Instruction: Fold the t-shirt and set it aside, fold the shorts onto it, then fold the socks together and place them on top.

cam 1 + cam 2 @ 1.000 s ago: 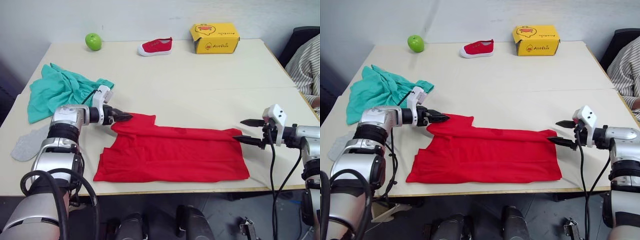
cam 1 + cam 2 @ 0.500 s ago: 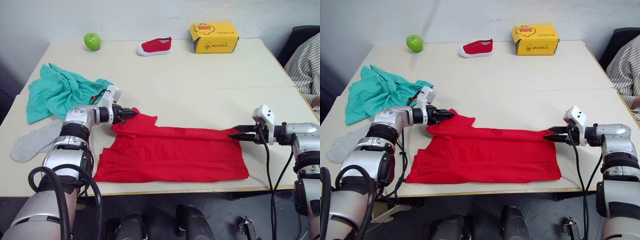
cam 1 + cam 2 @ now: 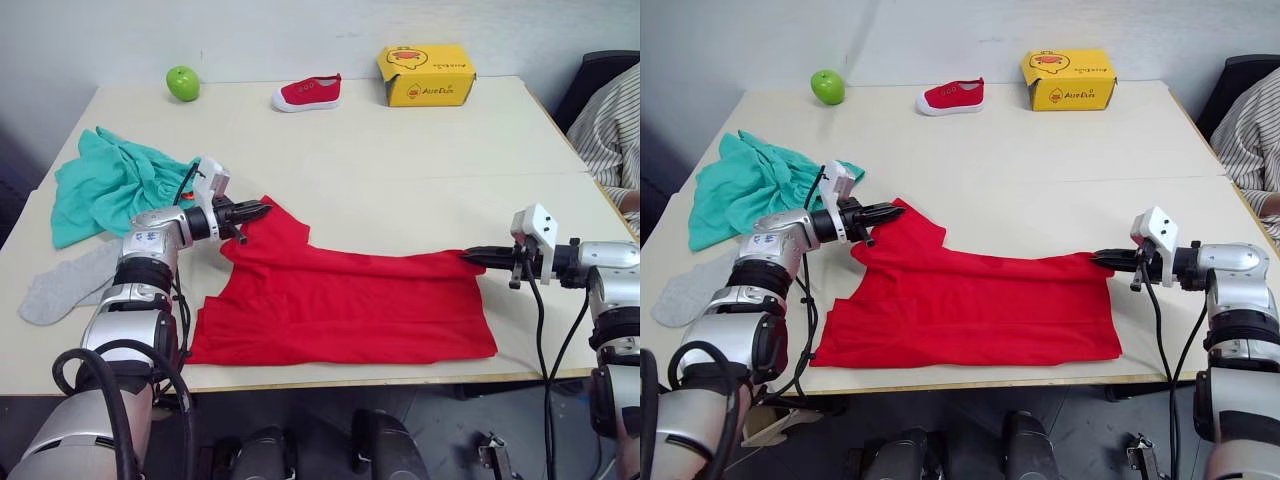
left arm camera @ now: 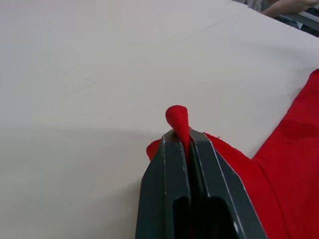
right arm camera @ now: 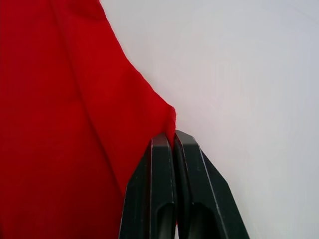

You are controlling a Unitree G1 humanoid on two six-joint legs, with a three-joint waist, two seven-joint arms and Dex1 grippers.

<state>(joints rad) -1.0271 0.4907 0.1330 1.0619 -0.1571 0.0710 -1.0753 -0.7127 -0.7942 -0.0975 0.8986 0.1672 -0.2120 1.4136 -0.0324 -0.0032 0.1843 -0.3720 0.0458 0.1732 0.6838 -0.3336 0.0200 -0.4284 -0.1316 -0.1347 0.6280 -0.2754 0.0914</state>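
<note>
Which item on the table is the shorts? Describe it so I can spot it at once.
Start at the table's left edge, beyond the left gripper. The shorts are the crumpled teal-green heap there, between the green apple farther back and the grey socks nearer the front. Nothing else is teal; the t-shirt is red.

Setting: pale work table against a plain wall.
Cream table (image 3: 400, 170) with a seam running across its top, where two sections meet; front edge runs along the near side. Plain off-white wall (image 3: 300, 30) directly behind the far edge, evenly lit, no strong shadows. Dark chair (image 3: 600, 85) at the far right corner, with a person in a striped shirt (image 3: 610, 140) seated beside it. Grey floor (image 3: 440, 430) below the table's front edge.
</note>
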